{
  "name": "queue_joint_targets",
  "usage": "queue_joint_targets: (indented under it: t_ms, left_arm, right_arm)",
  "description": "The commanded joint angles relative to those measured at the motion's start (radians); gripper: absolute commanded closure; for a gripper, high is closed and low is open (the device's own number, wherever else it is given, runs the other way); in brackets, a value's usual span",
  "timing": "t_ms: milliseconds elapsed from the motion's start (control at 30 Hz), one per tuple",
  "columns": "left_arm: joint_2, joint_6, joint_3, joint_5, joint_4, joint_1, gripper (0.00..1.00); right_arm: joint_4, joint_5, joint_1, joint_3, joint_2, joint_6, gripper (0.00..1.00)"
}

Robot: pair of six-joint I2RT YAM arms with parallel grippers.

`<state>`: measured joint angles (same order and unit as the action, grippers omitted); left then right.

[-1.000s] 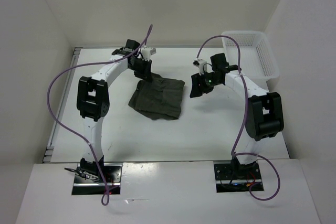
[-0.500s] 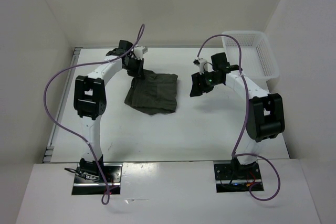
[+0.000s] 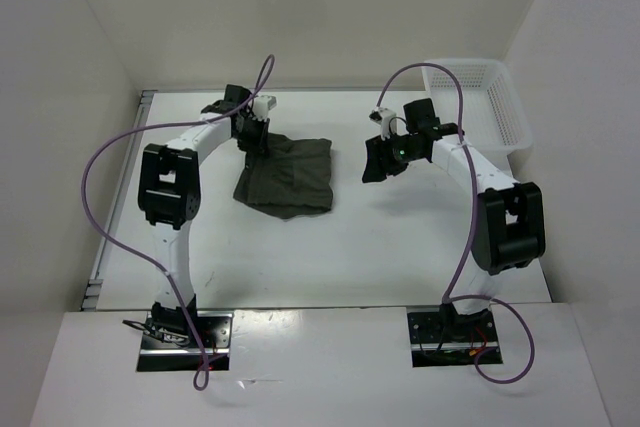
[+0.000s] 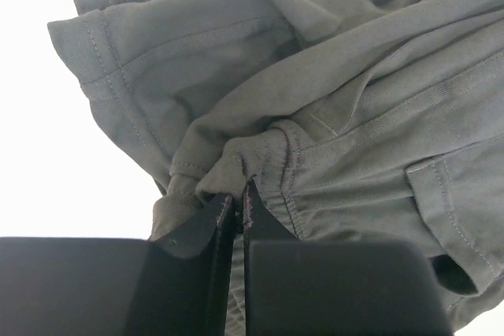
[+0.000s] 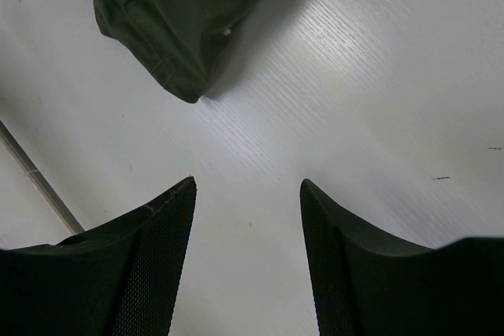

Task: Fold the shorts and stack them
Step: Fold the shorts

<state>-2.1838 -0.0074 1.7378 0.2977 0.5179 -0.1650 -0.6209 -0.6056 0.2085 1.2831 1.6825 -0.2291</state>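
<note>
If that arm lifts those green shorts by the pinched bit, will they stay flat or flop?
Probably flop: the shorts bunch and wrinkle where the left fingers pinch them. They look like thin, soft fabric, so they are likely light for their size. If pushed, they would likely crumple rather than slide whole.

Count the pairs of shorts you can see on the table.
1. The shorts lie bunched left of the middle of the table, with their far left corner pinched in the left hand. Anything under the folds would be hidden.
</note>
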Motion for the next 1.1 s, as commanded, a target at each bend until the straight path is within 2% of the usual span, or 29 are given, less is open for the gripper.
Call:
queue_joint_targets:
  t_ms: [0, 67, 133, 200, 233, 300, 367, 500, 633, 667, 800, 933, 1000, 1067]
  left_arm:
    - [0.061, 0.007, -0.046, -0.091, -0.004, 0.042, 0.89]
    - [0.084, 0.007, -0.055, -0.091, -0.015, 0.051, 0.87]
    - [0.093, 0.007, -0.055, -0.079, -0.015, 0.051, 0.75]
    - [0.102, 0.007, -0.055, -0.068, -0.015, 0.051, 0.57]
    - [0.125, 0.007, -0.055, -0.068, -0.015, 0.051, 0.34]
    - [0.143, 0.007, -0.055, -0.068, -0.015, 0.051, 0.19]
    - [0.176, 0.007, -0.055, -0.096, -0.015, 0.051, 0.09]
    - [0.254, 0.007, -0.030, -0.182, -0.006, 0.061, 0.00]
    - [0.318, 0.007, -0.009, -0.334, 0.004, 0.061, 0.00]
    - [0.349, 0.007, -0.009, -0.407, 0.004, 0.061, 0.00]
    - [0.435, 0.007, -0.052, -0.538, -0.016, 0.096, 0.00]
    - [0.545, 0.007, -0.128, -0.644, -0.025, 0.179, 0.00]
    - [0.579, 0.007, -0.191, -0.711, -0.035, 0.251, 0.00]
    - [0.633, 0.007, -0.256, -0.701, -0.044, 0.347, 0.00]
  right_arm:
    - [0.038, -0.002, -0.006, 0.007, -0.049, 0.002, 0.39]
    - [0.038, -0.002, -0.006, 0.018, -0.049, 0.002, 0.39]
    - [0.038, -0.002, -0.006, 0.018, -0.060, 0.002, 0.39]
    - [0.029, -0.002, -0.006, 0.018, -0.069, 0.002, 0.39]
    - [0.029, -0.002, -0.006, 0.018, -0.079, -0.007, 0.37]
    - [0.029, -0.002, -0.006, 0.018, -0.089, -0.016, 0.37]
    - [0.018, -0.002, -0.006, 0.028, -0.099, -0.025, 0.37]
    - [0.009, 0.027, -0.006, 0.047, -0.145, -0.059, 0.37]
    - [0.009, 0.066, -0.006, 0.056, -0.191, -0.078, 0.36]
    - [0.021, 0.081, -0.006, 0.056, -0.201, -0.078, 0.36]
    - [0.076, 0.240, -0.006, 0.047, -0.259, -0.087, 0.33]
    - [0.153, 0.381, -0.006, -0.005, -0.328, -0.087, 0.32]
    - [0.187, 0.427, -0.006, -0.044, -0.372, -0.078, 0.32]
    - [0.217, 0.446, -0.006, -0.082, -0.420, -0.069, 0.32]
